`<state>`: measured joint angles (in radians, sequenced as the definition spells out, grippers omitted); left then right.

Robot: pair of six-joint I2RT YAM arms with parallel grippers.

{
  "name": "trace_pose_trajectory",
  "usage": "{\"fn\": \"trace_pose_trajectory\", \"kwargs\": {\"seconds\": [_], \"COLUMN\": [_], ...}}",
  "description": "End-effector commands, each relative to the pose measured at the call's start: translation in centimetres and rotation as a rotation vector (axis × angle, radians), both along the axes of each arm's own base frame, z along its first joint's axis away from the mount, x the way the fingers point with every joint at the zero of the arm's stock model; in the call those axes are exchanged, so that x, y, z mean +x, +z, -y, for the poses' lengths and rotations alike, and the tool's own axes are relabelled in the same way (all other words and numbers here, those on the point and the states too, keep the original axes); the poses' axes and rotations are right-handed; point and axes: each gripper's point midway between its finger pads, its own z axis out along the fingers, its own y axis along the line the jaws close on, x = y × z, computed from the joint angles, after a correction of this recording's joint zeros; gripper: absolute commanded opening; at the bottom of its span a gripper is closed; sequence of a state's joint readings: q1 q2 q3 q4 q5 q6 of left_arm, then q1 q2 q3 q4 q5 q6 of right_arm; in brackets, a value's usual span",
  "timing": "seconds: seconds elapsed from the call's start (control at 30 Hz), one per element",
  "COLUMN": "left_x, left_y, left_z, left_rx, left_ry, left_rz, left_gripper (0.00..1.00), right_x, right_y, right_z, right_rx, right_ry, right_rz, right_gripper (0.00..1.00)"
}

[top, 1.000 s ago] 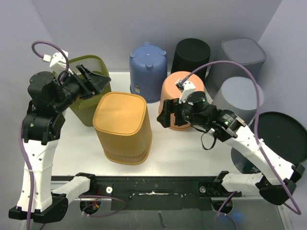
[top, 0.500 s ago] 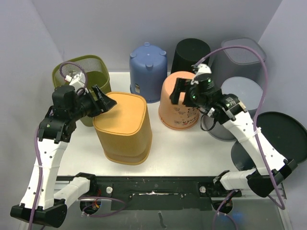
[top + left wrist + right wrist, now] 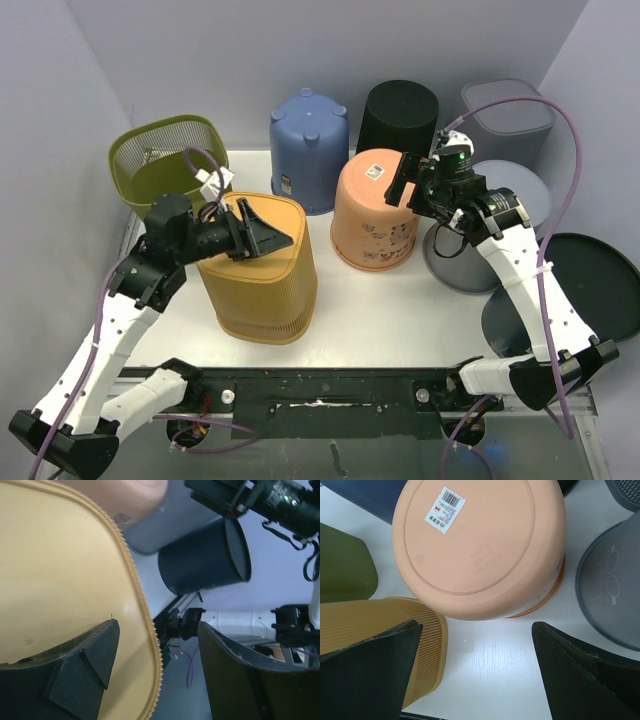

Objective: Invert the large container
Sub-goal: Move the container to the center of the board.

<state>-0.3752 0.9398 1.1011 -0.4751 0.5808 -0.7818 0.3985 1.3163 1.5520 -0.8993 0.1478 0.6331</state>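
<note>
The large container (image 3: 255,270), judged to be the yellow one, is seen base-up on the counter (image 3: 400,300), centre-left. Jaws of the left gripper (image 3: 262,228) are spread astride its top edge, nothing pinched. Right gripper (image 3: 400,182) jaws are likewise spread, above the orange bin (image 3: 375,215). Risk: container could be clipped & tipped or shoved if the left arm is swung low.

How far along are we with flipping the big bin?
Done, by the look of it: the yellow bin stands base up on the table. In hand: nothing. The left fingers are open over the edge of its base, and the right fingers are open above the orange bin. Left: probably only pulling the arms back, unless the green basket, mouth up, is the target.
</note>
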Motion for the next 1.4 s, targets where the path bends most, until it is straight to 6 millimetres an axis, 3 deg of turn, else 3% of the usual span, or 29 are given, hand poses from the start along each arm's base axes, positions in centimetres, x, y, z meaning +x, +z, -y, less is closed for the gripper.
{"fn": "trace_pose_trajectory", "kwargs": {"seconds": [0.0, 0.1, 0.17, 0.23, 0.33, 0.67, 0.83, 0.93, 1.07, 1.23, 1.37], "left_x": [-0.9, 0.0, 1.4, 2.9, 4.6, 6.7, 7.3, 7.6, 6.9, 5.0, 4.2], "left_y": [0.0, 3.2, 5.0, 5.4, 4.7, 1.4, -1.7, -2.5, -1.9, -1.7, -2.6], "left_z": [2.7, 1.5, -0.7, -3.8, -8.0, -16.8, -16.2, -12.7, -8.8, -4.3, -0.2], "left_rx": [-0.018, 0.054, 0.149, 0.263, 0.398, 0.475, 0.432, 0.32, 0.184, 0.116, 0.059], "left_ry": [-0.07, -0.013, 0.104, 0.266, 0.464, 0.75, 0.712, 0.546, 0.383, 0.254, 0.18], "left_rz": [-0.014, 0.128, 0.199, 0.212, 0.179, 0.023, -0.032, -0.033, -0.014, -0.011, -0.019], "left_gripper": [0.64, 0.64, 0.67, 0.71, 0.73, 0.74, 0.74, 0.72, 0.69, 0.68, 0.67], "right_x": [-0.2, -0.4, -0.5, -0.6, -0.7, -1.4, -1.6, -1.6, -1.5, -1.7, -1.6], "right_y": [1.9, 2.1, 2.0, 2.0, 2.0, 1.8, 1.5, 1.5, 2.0, 2.1, 2.1], "right_z": [0.2, 0.3, 0.3, 0.3, 0.2, 0.7, 0.6, 0.5, 1.0, 1.8, 1.5], "right_rx": [0.031, 0.036, 0.038, 0.041, 0.045, 0.029, 0.038, 0.043, 0.031, 0.004, 0.032], "right_ry": [-0.003, -0.005, -0.006, -0.002, 0.005, 0.012, 0.024, 0.029, 0.024, 0.008, 0.003], "right_rz": [0.06, 0.066, 0.066, 0.067, 0.07, 0.07, 0.066, 0.068, 0.075, 0.069, 0.072], "right_gripper": [0.99, 0.99, 0.99, 0.99, 0.99, 0.99, 0.99, 0.99, 0.99, 0.99, 0.99]}}
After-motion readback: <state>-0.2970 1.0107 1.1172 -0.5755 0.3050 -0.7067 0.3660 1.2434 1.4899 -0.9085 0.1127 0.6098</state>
